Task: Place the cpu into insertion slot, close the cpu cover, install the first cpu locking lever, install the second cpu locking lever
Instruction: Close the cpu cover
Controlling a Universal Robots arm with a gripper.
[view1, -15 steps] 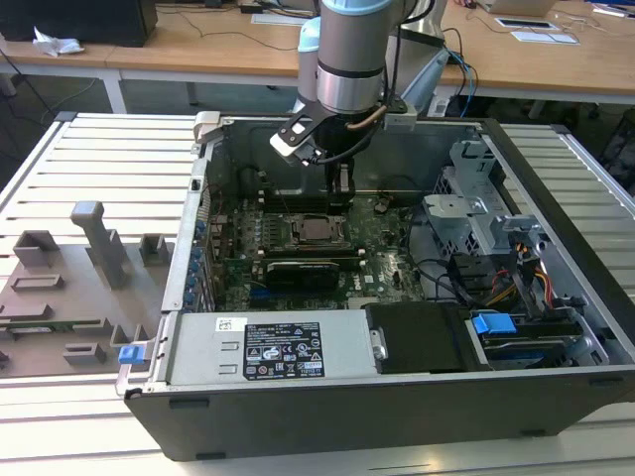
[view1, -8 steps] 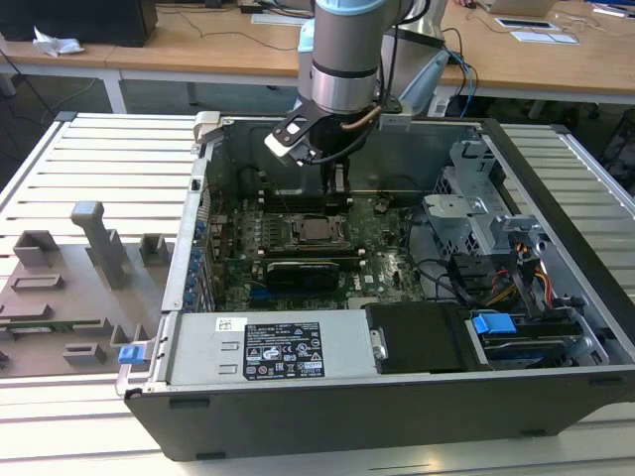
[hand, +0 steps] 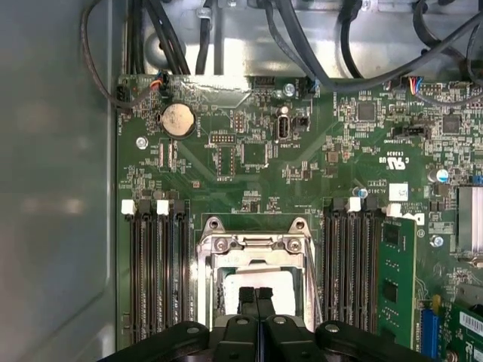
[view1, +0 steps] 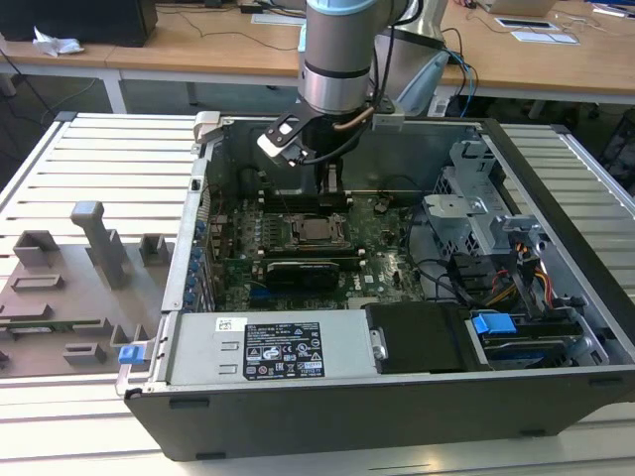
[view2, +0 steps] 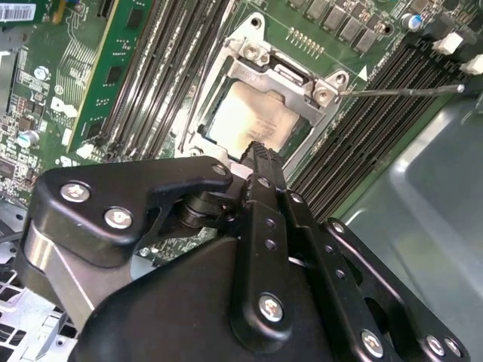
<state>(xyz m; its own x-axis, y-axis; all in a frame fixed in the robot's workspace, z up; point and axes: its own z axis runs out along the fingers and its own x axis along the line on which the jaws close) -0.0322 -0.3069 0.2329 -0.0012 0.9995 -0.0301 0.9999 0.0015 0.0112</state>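
Observation:
The pale silvery cpu (view2: 260,121) lies in the insertion slot (hand: 217,280) on the green board. It also appears in the first wrist view (hand: 283,290) and in the exterior view (view1: 317,231). The silvery cpu cover (hand: 253,243) lies flat over it, framing the chip through its window (view2: 281,73). A thin metal locking lever (view2: 400,90) sticks out sideways from the socket, unlatched. My gripper (hand: 255,294) hovers just above the chip with its black fingers shut together on nothing, as both wrist views show (view2: 260,153). In the exterior view it hangs just behind the socket (view1: 332,190).
Black memory slots (hand: 158,279) flank the socket on both sides. A long black card (view1: 303,270) lies in front of it, then the power supply (view1: 278,347). A drive cage (view1: 476,218) and cables fill the exterior view's right. A grey fixture board (view1: 79,283) lies outside the case.

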